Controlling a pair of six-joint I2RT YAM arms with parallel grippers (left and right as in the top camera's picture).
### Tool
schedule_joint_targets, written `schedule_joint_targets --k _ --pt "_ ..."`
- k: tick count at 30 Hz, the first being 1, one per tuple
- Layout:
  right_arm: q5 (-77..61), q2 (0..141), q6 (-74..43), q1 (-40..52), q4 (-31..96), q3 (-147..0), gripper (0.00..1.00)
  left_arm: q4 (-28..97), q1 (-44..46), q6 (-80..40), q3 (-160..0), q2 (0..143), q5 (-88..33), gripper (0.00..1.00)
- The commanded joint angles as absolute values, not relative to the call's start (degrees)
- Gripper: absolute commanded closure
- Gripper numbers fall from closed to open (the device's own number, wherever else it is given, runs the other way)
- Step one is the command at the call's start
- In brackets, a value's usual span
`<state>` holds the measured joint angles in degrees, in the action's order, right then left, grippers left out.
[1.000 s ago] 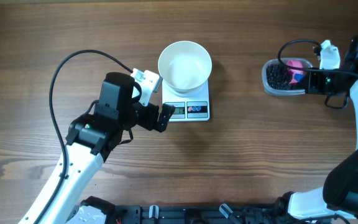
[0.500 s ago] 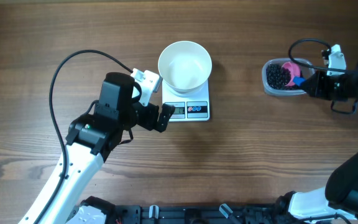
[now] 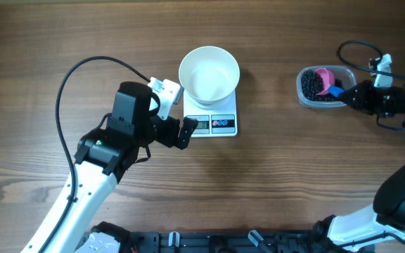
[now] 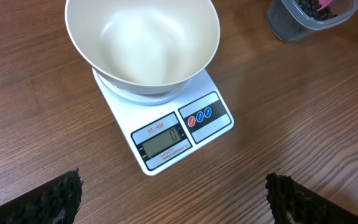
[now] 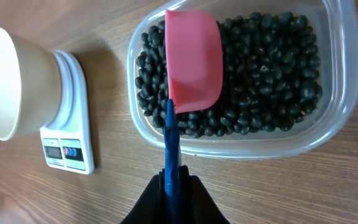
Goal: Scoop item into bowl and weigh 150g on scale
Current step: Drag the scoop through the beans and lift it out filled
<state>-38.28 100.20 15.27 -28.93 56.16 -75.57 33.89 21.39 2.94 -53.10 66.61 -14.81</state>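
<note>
Right arm has pulled back toward its own side over the last second. The right gripper (image 5: 171, 184) is clamped tight on the blue handle of the pink plastic scoop (image 5: 193, 62). Scoop head sits on the small round black beans (image 5: 266, 68), all of them in the clear rectangular plastic container (image 5: 337, 127); can't tell if it's loaded. Left gripper (image 4: 174, 198) hasn't moved: fully spread, holding nothing, just in front of the small white square digital scale (image 4: 213, 127). The round white bowl (image 4: 89, 28) on it is empty. Reads as the first scoop, no transfer yet.
</note>
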Motion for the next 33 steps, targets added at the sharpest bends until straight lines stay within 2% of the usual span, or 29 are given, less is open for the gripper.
schedule_joint_targets --k 1,23,33 --pt "-45.9 101.2 13.8 -30.5 56.2 -75.2 0.96 33.9 21.6 4.1 -53.8 66.8 -14.5 0.00" --pt "-52.8 102.0 4.0 -35.5 56.7 -75.2 0.96 33.9 21.6 4.1 -53.8 66.8 -14.5 0.00" --pt "-69.8 102.0 4.0 -41.3 59.7 -75.2 0.96 33.9 21.6 4.1 -53.8 66.8 -14.5 0.00"
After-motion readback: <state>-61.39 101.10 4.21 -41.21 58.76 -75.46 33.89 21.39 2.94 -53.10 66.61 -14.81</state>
